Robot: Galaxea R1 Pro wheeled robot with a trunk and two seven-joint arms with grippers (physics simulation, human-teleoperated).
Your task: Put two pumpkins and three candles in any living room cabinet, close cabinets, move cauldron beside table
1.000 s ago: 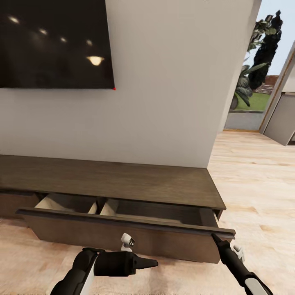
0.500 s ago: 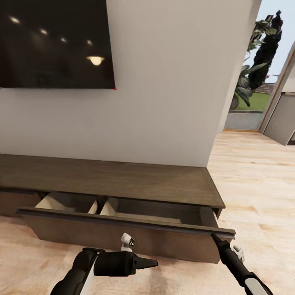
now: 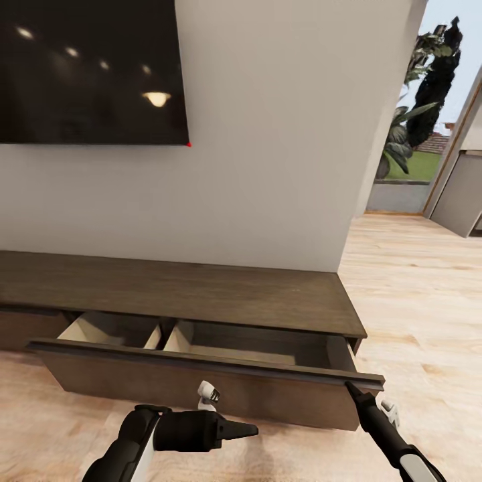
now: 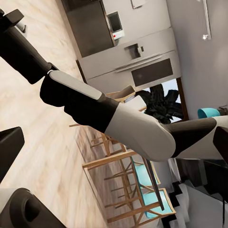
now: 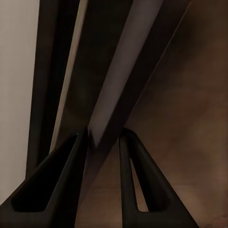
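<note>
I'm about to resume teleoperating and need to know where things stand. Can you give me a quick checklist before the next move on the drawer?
1. Cabinet drawer pulled out: ok, its pale interior is exposed.
2. Right gripper at the drawer's top edge: ok, fingers straddle the edge.
3. Grip firmly clamped: cannot tell.
4. Left gripper free: cannot tell whether open; it sits in front of the drawer front, carrying nothing visible.
5. Visible compartments hold pumpkins or candles: not ok, none seen.
6. Floor to the right unobstructed: ok.

Wall (image 3: 268, 134): plain pale grey.
Screen (image 3: 87, 67): black, wall-mounted, reflecting ceiling lights.
Floor (image 3: 415, 281): light wood planks.
Window (image 3: 422, 114): daylight, greenery outside.
Dining chairs (image 4: 121, 175): wooden, teal seats.
</note>
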